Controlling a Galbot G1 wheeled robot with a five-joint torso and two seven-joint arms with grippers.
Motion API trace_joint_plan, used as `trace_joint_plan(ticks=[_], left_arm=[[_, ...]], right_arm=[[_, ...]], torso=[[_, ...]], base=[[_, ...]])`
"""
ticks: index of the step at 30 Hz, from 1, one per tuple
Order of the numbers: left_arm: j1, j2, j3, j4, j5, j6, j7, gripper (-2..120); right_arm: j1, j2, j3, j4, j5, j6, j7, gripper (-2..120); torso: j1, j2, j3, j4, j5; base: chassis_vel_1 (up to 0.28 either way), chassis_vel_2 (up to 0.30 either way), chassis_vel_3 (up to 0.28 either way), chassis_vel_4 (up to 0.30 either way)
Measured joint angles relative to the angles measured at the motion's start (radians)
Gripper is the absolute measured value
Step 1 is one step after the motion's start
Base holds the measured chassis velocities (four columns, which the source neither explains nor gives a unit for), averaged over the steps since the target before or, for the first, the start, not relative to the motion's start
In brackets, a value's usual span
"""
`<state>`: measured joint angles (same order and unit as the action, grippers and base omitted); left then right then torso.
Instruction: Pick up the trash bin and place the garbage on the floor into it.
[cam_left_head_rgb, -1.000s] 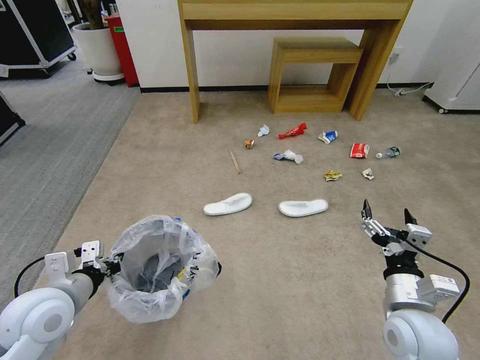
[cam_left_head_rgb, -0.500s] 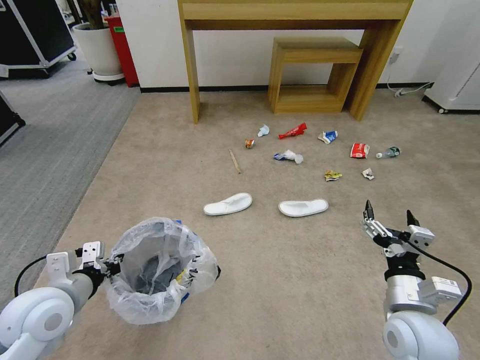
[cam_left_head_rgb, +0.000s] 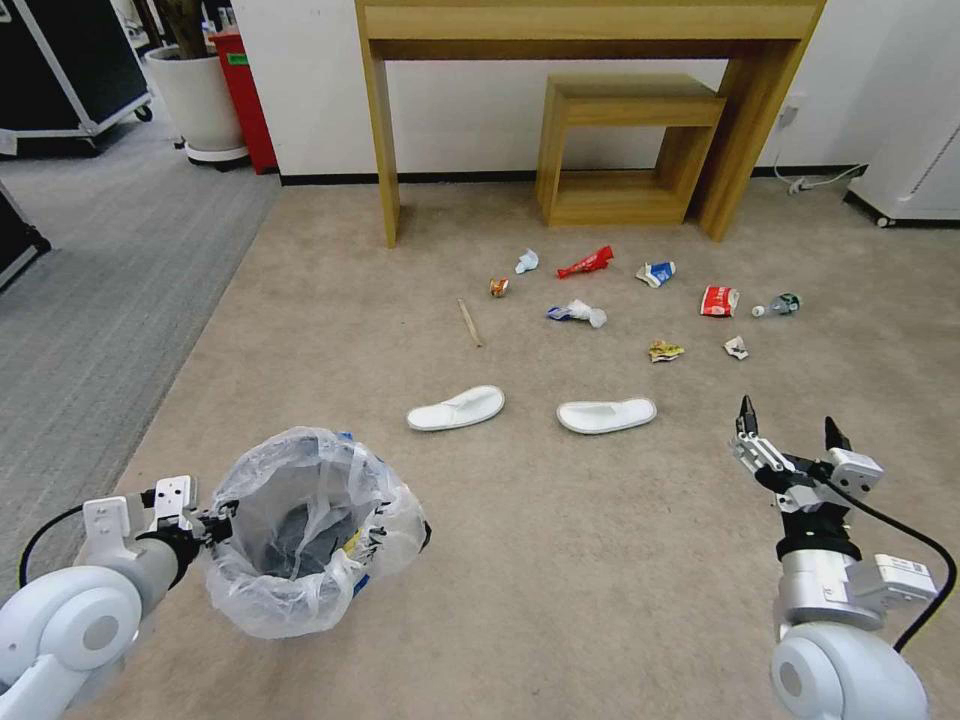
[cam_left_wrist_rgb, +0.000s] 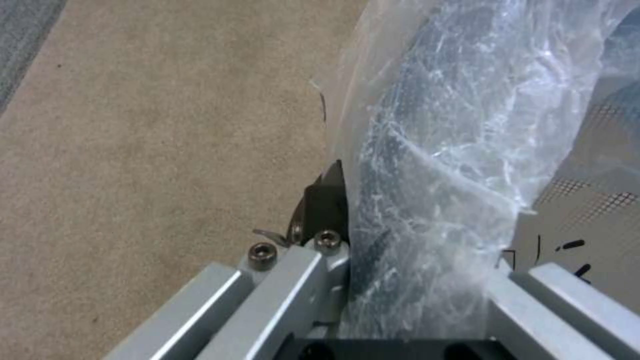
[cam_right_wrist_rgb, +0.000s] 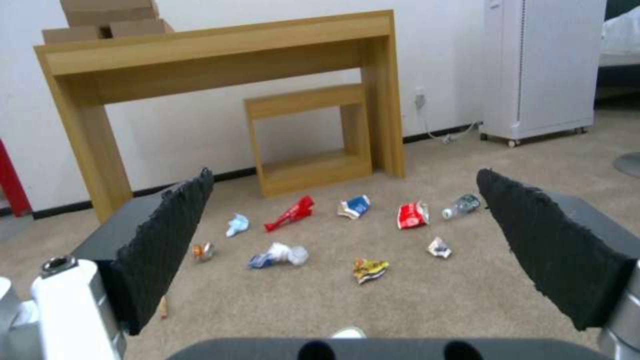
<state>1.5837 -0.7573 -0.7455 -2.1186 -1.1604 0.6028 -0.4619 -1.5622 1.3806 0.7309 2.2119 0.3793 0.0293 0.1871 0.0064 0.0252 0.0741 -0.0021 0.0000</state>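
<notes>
Floor (cam_left_head_rgb: 560, 560): short-pile carpet, beige, matt, fine nap. Trash bin (cam_left_head_rgb: 300, 535): liner of thin translucent plastic, crinkled, glossy in the folds; perforated mesh wall visible through it in the left wrist view. Left tool (cam_left_head_rgb: 215, 525): brushed grey metal blocks with socket screws, dark matt finger tips, pinched on the liner rim. Right tool (cam_left_head_rgb: 790, 428): fingers (cam_right_wrist_rgb: 167, 235) apart, pads black, rough, grainy like rubber foam. Arm shells smooth glossy white plastic. Slippers (cam_left_head_rgb: 606, 414): white soft cloth, matt. Red wrapper (cam_left_head_rgb: 586, 262): shiny crumpled foil or plastic. Stick (cam_left_head_rgb: 468, 322): bare wood. Console table (cam_left_head_rgb: 385, 130): wood-grain, satin finish.
</notes>
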Motion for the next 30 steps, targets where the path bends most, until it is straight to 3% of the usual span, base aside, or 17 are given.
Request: trace_joint_plan(ticks=[15, 30], left_arm=[[-0.001, -0.014, -0.002, -0.001, 0.0, -0.001, -0.004, 0], [0.004, -0.027, -0.009, 0.004, 0.005, -0.004, -0.016, 0]], right_arm=[[0.008, -0.003, 0.0, -0.016, -0.025, 0.004, -0.003, 100], [0.027, -0.016, -0.01, -0.041, -0.013, 0.035, -0.015, 100]], torso=[[0.0, 0.0, 0.0, 0.0, 0.0001], [0.0, 0.0, 0.0, 0.0003, -0.0001]], base=[[0.002, 0.003, -0.003, -0.002], [0.125, 0.12, -0.108, -0.113]])
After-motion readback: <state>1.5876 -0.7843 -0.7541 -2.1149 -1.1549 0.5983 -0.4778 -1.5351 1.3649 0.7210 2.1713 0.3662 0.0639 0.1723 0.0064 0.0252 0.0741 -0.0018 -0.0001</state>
